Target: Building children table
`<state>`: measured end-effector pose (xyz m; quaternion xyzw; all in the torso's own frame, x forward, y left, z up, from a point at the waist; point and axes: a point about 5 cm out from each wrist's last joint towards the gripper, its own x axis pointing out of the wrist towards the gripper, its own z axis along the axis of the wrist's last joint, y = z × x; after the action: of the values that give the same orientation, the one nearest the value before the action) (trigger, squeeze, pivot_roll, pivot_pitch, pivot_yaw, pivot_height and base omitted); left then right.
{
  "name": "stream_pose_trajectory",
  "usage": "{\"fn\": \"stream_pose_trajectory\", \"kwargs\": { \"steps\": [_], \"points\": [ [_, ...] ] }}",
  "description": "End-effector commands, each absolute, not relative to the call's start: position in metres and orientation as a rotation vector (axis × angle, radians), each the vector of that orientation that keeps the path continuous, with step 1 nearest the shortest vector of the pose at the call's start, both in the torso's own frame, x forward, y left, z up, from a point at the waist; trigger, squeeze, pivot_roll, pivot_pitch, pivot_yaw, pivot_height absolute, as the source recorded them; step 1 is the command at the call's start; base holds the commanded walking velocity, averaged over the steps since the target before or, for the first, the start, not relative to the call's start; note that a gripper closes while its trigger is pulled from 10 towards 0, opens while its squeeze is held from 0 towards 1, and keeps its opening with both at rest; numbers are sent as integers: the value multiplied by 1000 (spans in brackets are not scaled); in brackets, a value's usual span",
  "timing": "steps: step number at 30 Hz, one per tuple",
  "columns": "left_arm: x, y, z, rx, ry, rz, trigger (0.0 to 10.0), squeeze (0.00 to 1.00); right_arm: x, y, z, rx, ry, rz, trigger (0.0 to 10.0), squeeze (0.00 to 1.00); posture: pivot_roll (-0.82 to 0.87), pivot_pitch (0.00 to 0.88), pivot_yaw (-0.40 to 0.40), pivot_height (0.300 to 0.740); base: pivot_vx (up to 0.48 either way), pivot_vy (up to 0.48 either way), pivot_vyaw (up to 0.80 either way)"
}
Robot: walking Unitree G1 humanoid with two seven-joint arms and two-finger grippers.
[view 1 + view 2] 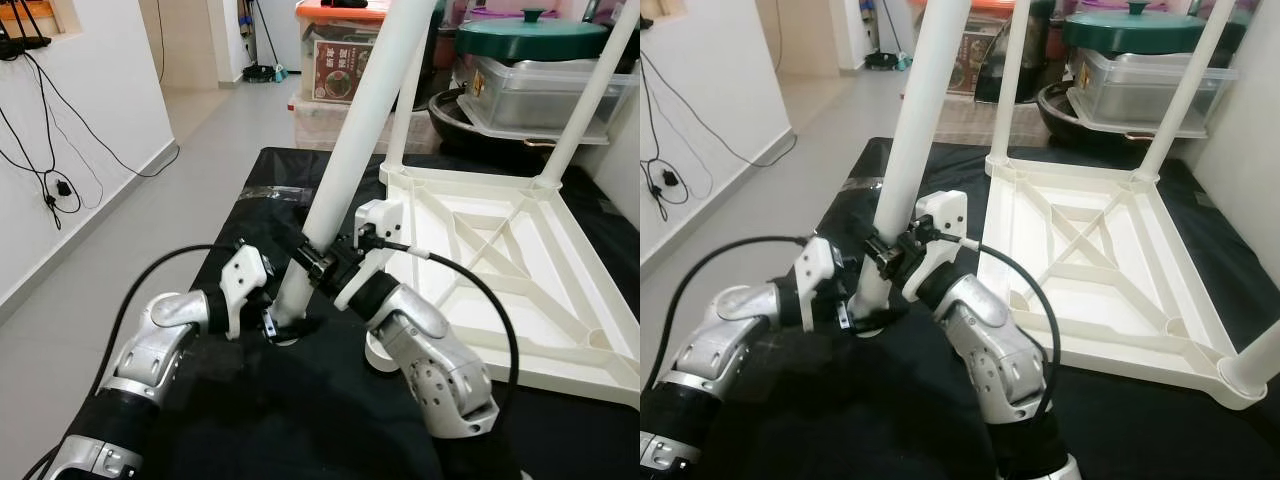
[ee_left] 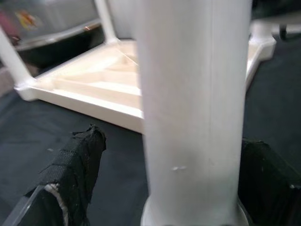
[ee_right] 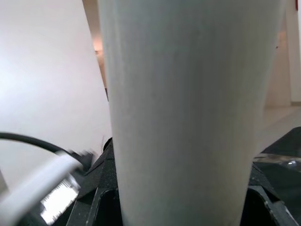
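Table leg (image 1: pixel 355 140), white and tilted, is held up with its foot above the black cloth (image 1: pixel 250 400) just beside the upturned tabletop (image 1: pixel 520 260); right gripper (image 1: pixel 320 262) clamps it low down, left gripper is open around it. Next, I judge, it must go to a free corner socket. Storage boxes (image 1: pixel 330 70) crowd behind the tabletop. Left wrist view: black fingers (image 2: pixel 75 174) flank the leg. Right wrist view: leg gripped close.

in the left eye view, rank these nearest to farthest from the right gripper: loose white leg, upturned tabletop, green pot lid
1. Loose white leg: right at the right gripper, front centre.
2. Upturned tabletop: on the black cloth to the robot's right.
3. Green pot lid: far back right, on stacked containers.
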<state>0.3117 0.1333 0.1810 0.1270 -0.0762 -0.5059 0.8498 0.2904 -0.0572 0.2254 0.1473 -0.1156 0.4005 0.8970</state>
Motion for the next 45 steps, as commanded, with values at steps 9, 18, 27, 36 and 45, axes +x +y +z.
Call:
{"fn": "stream_pose_trajectory", "kwargs": {
  "steps": [9, 18, 27, 36, 45],
  "points": [
    [299, 188, 185, 238, -153, -775, 10000, 0, 320, -138, 255, 109, -309, 715, 0, 0, 126, 0, -62, 740, 0, 0, 0],
    [296, 222, 159, 306, -37, -458, 10000, 0, 323, -165, 262, 5, -270, 749, 0, 0, 141, 0, -73, 740, 0, 0, 0],
    [285, 224, 148, 309, 11, -424, 10000, 0, 320, -161, 243, -24, -193, 822, 0, 0, 146, 0, -77, 740, 0, 0, 0],
    [281, 221, 144, 301, 14, -408, 10000, 0, 317, -169, 224, -103, -106, 837, 0, 0, 147, 0, -87, 740, 0, 0, 0],
    [279, 219, 142, 288, 21, -405, 10000, 0, 308, -172, 209, -144, -50, 865, 0, 0, 142, 0, -86, 740, 0, 0, 0]
  ]
}}
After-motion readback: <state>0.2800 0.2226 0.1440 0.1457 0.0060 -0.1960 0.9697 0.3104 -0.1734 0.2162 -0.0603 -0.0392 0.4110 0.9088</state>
